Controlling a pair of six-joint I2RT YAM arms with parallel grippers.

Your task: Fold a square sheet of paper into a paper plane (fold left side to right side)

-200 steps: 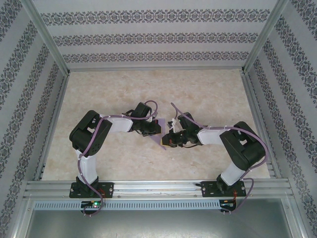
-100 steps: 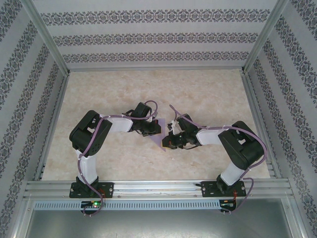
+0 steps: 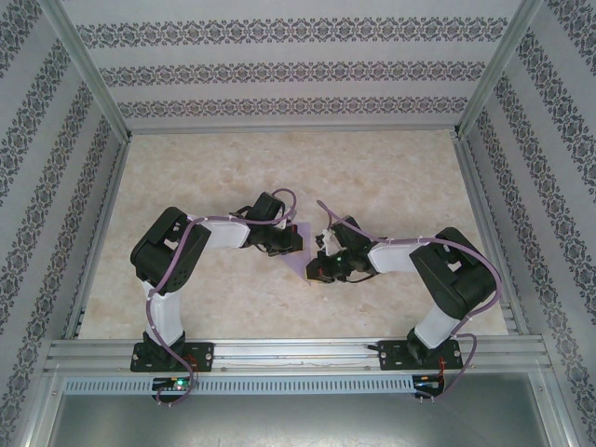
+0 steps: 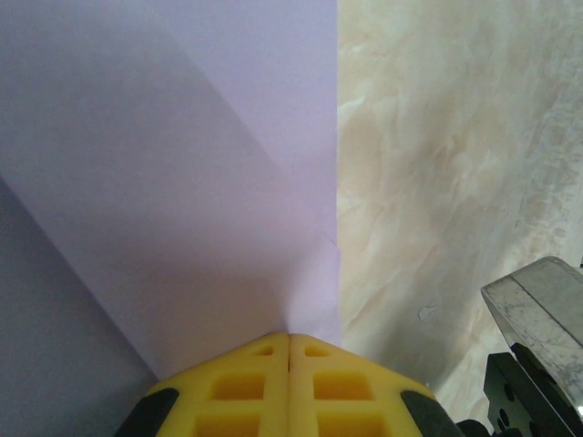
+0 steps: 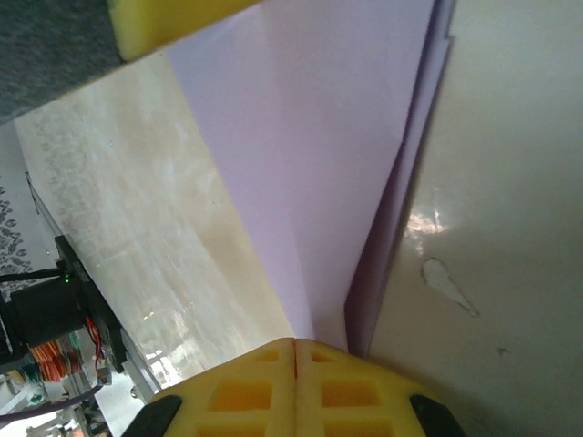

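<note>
- The patterned walls (image 3: pixel 298 70) enclose the workspace on three sides, striped with dark floral bands.
- The table (image 3: pixel 391 177) has a pale, marbled beige top; an aluminium rail (image 3: pixel 298 354) runs along its near edge and carries both arm bases.
- The left arm (image 3: pixel 172 251) rises from its base and bends inward to the table's middle. The right arm (image 3: pixel 447 275) mirrors it from the other side, so the two wrists almost meet.
- The lavender sheet of paper (image 3: pixel 300 253) lies between the two wrists in the middle of the table, largely covered by them from above. The left wrist view shows it (image 4: pixel 182 182) as overlapping flat layers with diagonal fold lines and a straight right edge against the table. In the right wrist view it (image 5: pixel 319 155) narrows toward the camera, and its right-hand layers gape slightly above the table.
- The left hand (image 4: pixel 290 341) has its yellow pads pressed together, and their tips press down on the flat paper, holding it to the table.
- The right hand (image 5: pixel 294 344) is likewise pressed together, pressing along the fold toward the sheet's opposite, narrower end.
- A yellow pad of the left hand (image 5: pixel 173 18) shows at the paper's far end in the right wrist view.
</note>
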